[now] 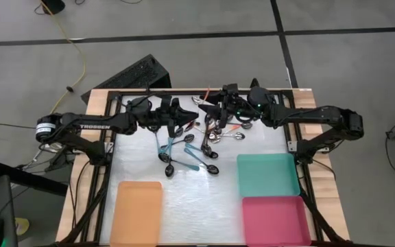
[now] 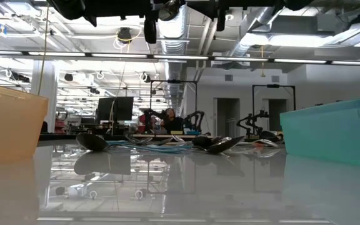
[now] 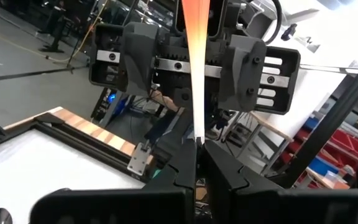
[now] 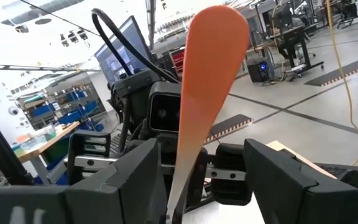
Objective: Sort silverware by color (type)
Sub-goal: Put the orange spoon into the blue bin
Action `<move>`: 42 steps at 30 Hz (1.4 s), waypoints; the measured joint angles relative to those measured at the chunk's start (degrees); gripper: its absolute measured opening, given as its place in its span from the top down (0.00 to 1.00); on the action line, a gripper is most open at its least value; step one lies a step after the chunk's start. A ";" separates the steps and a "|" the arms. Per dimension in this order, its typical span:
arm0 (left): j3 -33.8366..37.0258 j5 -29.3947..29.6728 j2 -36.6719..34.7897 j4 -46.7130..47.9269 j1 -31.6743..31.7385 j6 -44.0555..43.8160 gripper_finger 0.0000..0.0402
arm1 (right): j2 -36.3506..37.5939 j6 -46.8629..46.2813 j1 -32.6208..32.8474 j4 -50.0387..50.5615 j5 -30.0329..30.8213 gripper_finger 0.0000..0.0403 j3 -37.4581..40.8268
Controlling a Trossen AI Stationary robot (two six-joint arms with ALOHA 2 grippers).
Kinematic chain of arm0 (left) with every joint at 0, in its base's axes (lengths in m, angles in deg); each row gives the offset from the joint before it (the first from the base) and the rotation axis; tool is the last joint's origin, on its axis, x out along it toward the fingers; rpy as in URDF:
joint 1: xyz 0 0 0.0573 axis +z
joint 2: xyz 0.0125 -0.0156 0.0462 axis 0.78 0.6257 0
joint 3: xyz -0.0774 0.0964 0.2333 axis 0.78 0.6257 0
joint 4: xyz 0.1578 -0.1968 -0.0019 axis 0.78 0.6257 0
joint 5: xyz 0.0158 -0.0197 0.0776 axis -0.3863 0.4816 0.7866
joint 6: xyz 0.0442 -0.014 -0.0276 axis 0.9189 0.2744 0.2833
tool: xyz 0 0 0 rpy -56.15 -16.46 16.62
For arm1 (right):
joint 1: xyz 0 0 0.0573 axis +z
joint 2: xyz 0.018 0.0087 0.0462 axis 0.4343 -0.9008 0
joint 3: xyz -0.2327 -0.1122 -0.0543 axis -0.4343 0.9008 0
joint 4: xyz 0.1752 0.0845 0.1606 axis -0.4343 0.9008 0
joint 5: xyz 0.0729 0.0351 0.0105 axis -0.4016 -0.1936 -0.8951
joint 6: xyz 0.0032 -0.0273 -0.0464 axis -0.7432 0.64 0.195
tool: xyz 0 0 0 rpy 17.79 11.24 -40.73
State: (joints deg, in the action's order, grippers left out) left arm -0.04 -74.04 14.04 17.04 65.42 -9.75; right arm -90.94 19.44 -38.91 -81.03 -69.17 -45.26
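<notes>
An orange-handled spoon (image 4: 207, 74) stands upright in the air over the table's far middle, its flat handle end up. My left gripper (image 3: 196, 155) is shut on it; the bowl is hidden below the fingers. My right gripper (image 4: 191, 186) faces the left one, open, with a finger on either side of the handle and a clear gap to each. In the high view the two grippers (image 1: 187, 123) (image 1: 219, 116) meet above a pile of teal, orange and plain-handled spoons (image 1: 197, 140) lying on the white table. My left gripper pinches the orange spoon's handle at its lower part (image 3: 197, 134) between its two shut fingers. The fingers come level from the table's left side and lie across the handle. The spoon is lifted clear, upright, its handle rising above the fingers.
Near the front edge lie an orange tray (image 1: 137, 213) at the left, a teal tray (image 1: 268, 173) at the right and a pink tray (image 1: 275, 221) in front of it. White table (image 1: 197, 199) lies bare between the trays.
</notes>
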 joint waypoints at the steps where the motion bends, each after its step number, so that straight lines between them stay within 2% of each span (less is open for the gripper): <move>1: 0.00 0.00 0.00 0.03 0.00 0.00 1.00 | 0.00 0.01 0.00 0.04 0.00 0.37 0.00; 18: -1.27 0.09 0.12 2.13 -0.02 1.14 1.00 | 0.00 -0.03 0.02 0.04 0.00 0.37 0.00; 27: -3.45 -1.42 5.00 -0.02 -0.28 -0.79 1.00 | -1.81 -1.50 0.37 0.17 -1.04 0.37 0.09; 42: -4.78 -1.88 4.79 0.13 -0.22 -0.07 1.00 | -1.36 -0.10 -1.04 1.36 -1.05 0.37 0.07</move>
State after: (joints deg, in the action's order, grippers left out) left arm -4.83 -75.91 18.83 17.17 65.20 -9.82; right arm -92.30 19.34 -39.95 -79.67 -70.22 -45.19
